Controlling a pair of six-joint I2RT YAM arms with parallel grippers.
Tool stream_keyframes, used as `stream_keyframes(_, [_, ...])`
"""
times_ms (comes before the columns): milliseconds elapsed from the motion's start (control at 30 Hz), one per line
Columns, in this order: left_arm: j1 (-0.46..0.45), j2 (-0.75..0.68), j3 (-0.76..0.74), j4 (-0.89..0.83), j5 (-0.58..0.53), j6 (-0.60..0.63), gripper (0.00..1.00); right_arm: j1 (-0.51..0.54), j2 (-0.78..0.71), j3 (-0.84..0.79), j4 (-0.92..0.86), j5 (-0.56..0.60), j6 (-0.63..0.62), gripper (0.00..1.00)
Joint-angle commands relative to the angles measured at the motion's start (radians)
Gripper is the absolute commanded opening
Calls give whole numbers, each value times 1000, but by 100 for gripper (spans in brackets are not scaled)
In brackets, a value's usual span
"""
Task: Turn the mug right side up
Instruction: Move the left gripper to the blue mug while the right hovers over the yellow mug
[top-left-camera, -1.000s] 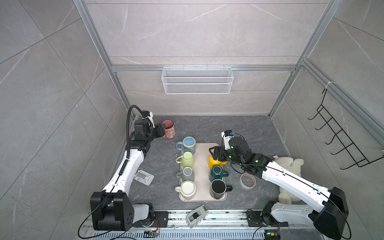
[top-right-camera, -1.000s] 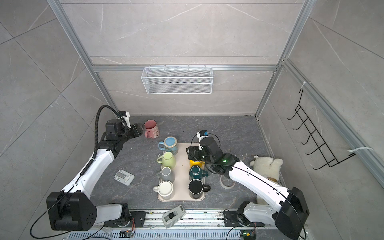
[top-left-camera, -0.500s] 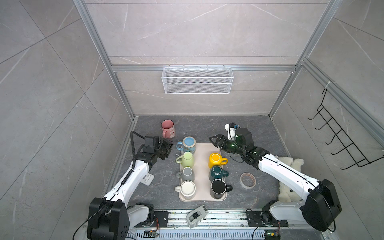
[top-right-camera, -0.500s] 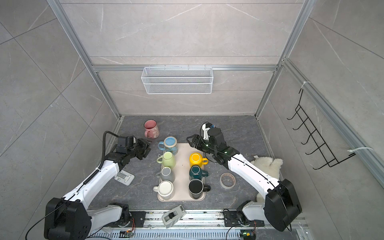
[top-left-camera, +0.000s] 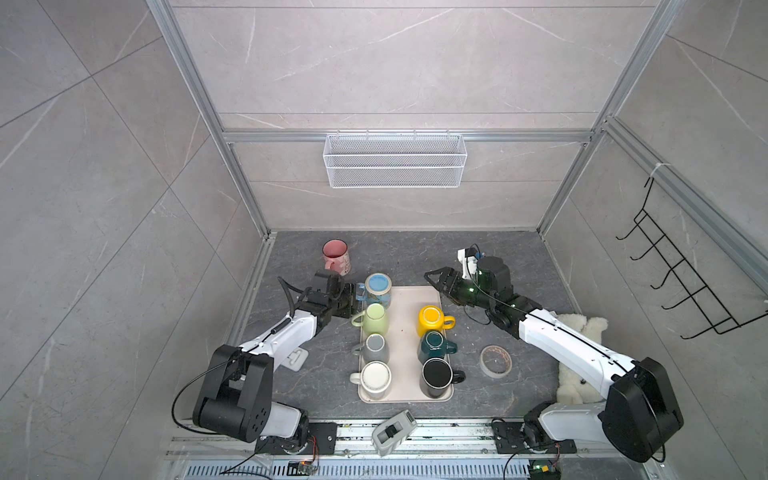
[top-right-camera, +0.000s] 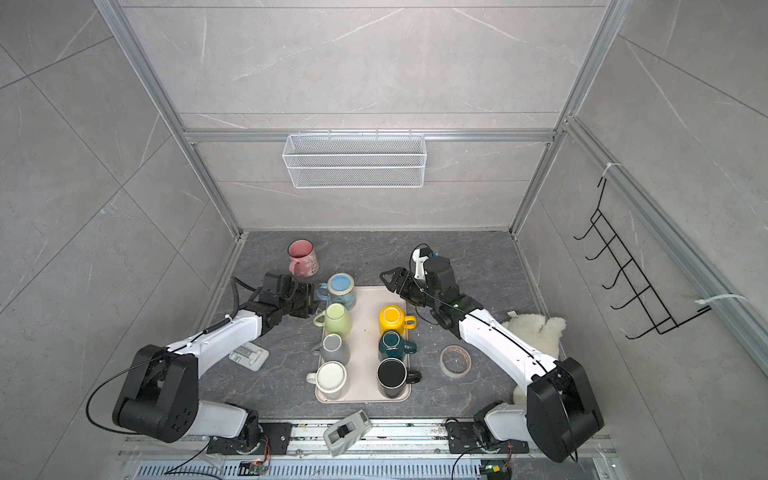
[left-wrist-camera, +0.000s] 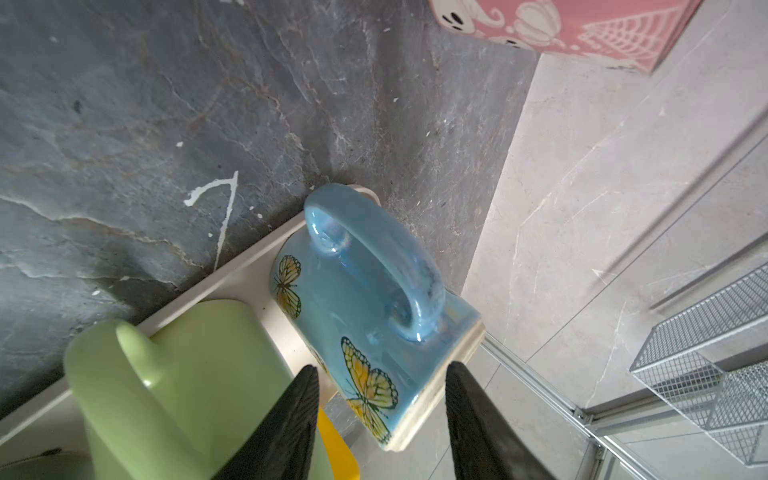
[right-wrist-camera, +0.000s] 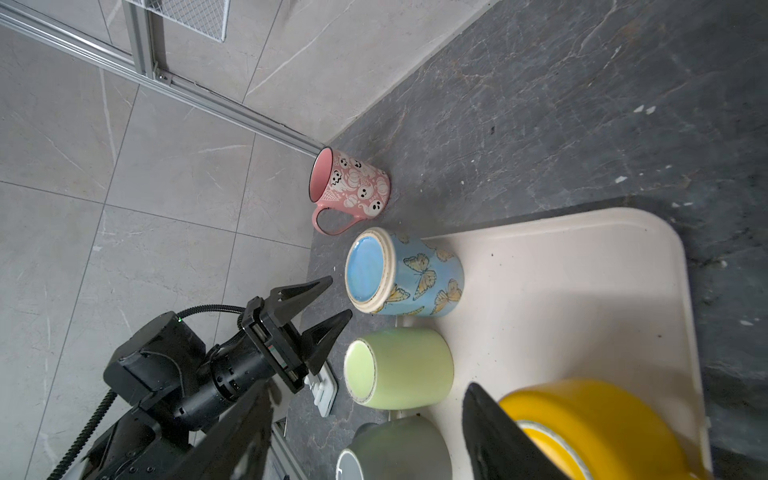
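I saw the blue mug (top-left-camera: 378, 290) upside down at the tray's (top-left-camera: 405, 332) eleven o'clock corner. My left fingers (left-wrist-camera: 297, 415) stood open just beside it, and my right fingers (right-wrist-camera: 494, 432) were open and empty.

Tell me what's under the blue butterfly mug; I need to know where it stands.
The blue butterfly mug stands mouth down on a corner of the cream tray. The tray patch beneath it and the mug's inside are covered, so nothing more shows.

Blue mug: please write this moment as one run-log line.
blue mug upside down on tray | left gripper open near its handle | right gripper open, empty
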Motion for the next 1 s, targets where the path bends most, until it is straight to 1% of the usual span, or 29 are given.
stream_keyframes(0, [-3, 17, 14, 84, -32, -58, 52, -11, -21, -9, 21, -33, 5, 73])
stream_keyframes(367, [-4, 36, -3, 106, -108, -65, 52, -29, -8, -9, 24, -53, 4, 73])
stream_keyframes(700, [-4, 119, -1, 195, -78, -93, 52, -37, -1, -9, 21, -65, 3, 73])
stream_keyframes(967, [1, 151, 11, 221, -77, -80, 51, -43, -5, 3, -1, -67, -11, 73])
